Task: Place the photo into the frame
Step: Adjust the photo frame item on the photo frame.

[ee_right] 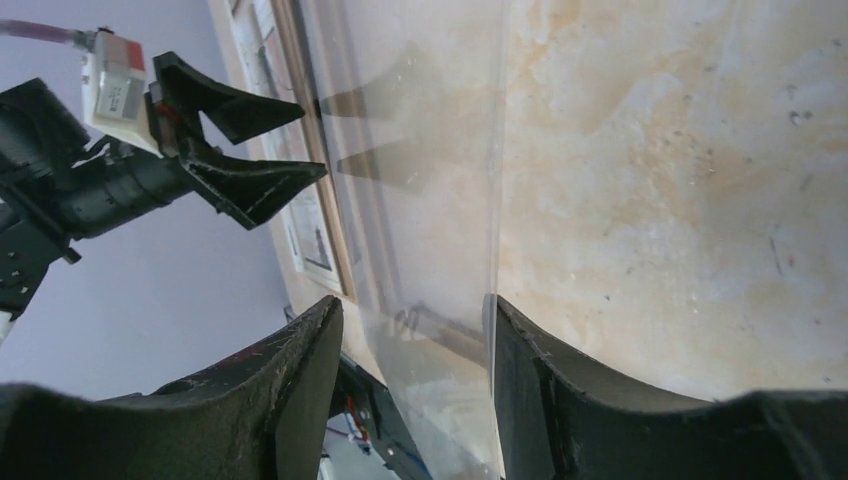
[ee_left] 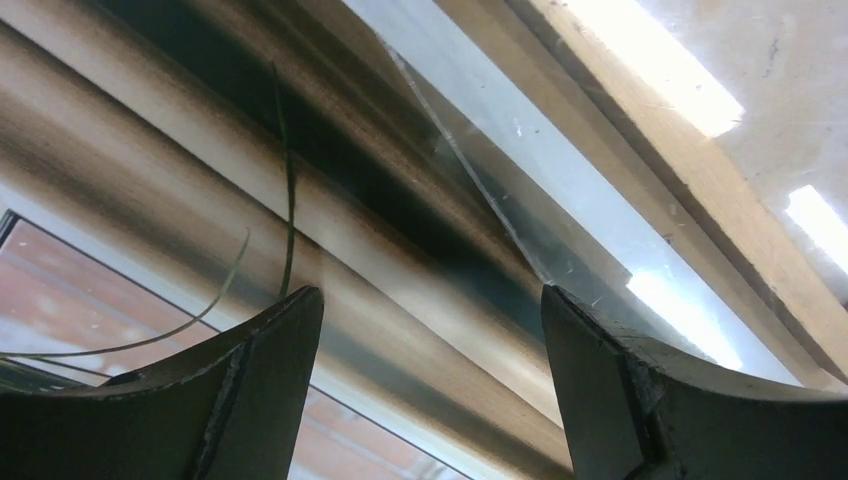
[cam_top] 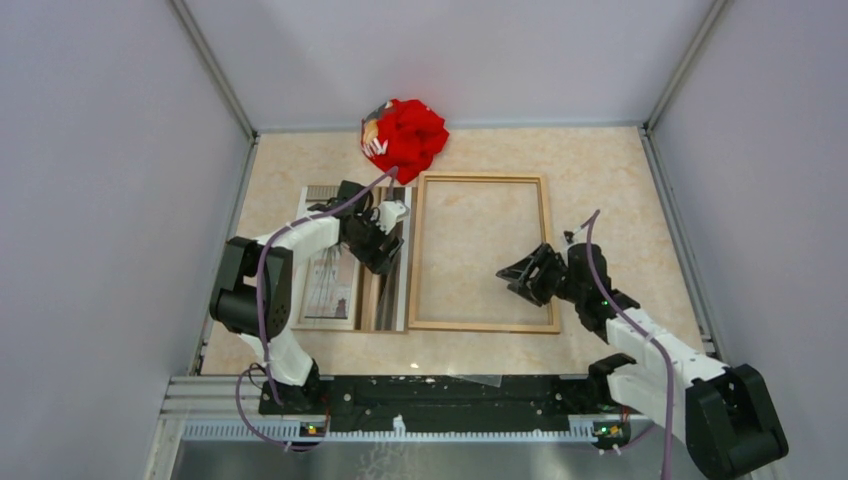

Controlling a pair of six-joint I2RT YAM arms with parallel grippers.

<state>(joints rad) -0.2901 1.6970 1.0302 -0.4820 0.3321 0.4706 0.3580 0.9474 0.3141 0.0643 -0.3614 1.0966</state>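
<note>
Left wrist view, left gripper (ee_left: 432, 300): jaws spread wide with nothing between them, hanging close over the brown curtains printed on the photo, just left of the frame's left rail.
Right gripper (ee_right: 415, 300): jaws parted, low over the opening of the frame, near its right rail.
Clear thin sheet (ee_right: 430, 200): its near edge runs between the right gripper's fingers; it seems to lie close against one finger, though the glare makes any contact hard to judge.
Photo (cam_top: 335, 280): large rectangular print of a window, a spindly trailing plant and brown curtains, lying face up and flat just left of the frame, its long edge alongside the left rail, wholly outside the opening.
Frame (cam_top: 480, 177): thin rectangular brown wooden picture frame, flat on the table, tabletop visible through its opening.
Red bundle (cam_top: 405, 135): crumpled red material with white lettering, just beyond the frame's far left corner.
Tabletop (cam_top: 620, 200): beige marbled surface, bare to the right of the frame.
</note>
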